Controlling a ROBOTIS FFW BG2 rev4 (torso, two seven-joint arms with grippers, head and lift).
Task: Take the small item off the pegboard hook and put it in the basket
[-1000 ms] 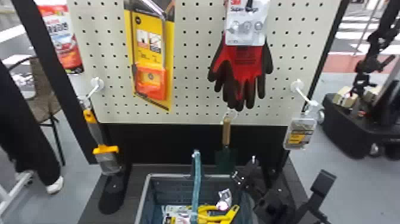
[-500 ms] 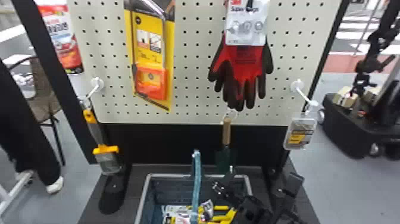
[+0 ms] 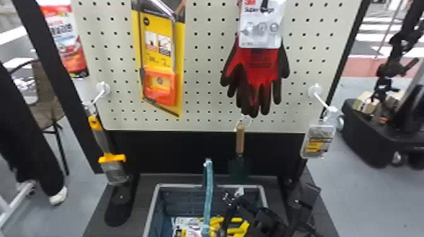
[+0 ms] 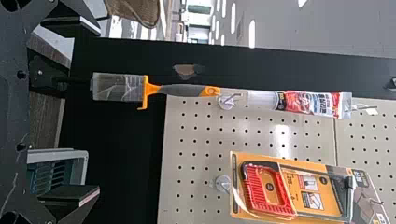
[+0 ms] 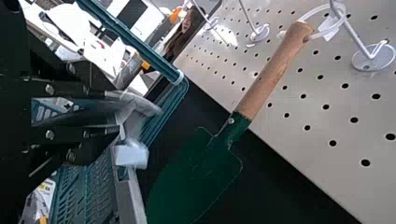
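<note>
My right gripper (image 3: 232, 201) is over the basket's (image 3: 264, 190) right part, its fingers dark against the contents. A small silvery item (image 3: 240, 191) shows beside the fingertips. In the right wrist view, my right gripper (image 5: 114, 114) is shut on the blurred, clear-grey small item (image 5: 144, 103), which sticks out past its fingers. The basket (image 5: 130, 200) lies right beside them. In the left wrist view, my left gripper (image 4: 77, 112) stands open with nothing between its fingers, facing the pegboard (image 4: 210, 140) from a distance.
A trowel (image 3: 240, 138) hangs behind the basket, whose handle (image 3: 209, 189) stands upright. Gloves (image 3: 257, 69), a packaged saw (image 3: 159, 63), a brush (image 3: 107, 157) at left and a small clear pack (image 3: 318, 140) at right hang around. Yellow-handled tools (image 3: 233, 225) lie inside the basket.
My right arm has moved left over the basket. The silvery item went left with it, then shows farther back and right beside the fingertips. Hanging goods look unchanged.
</note>
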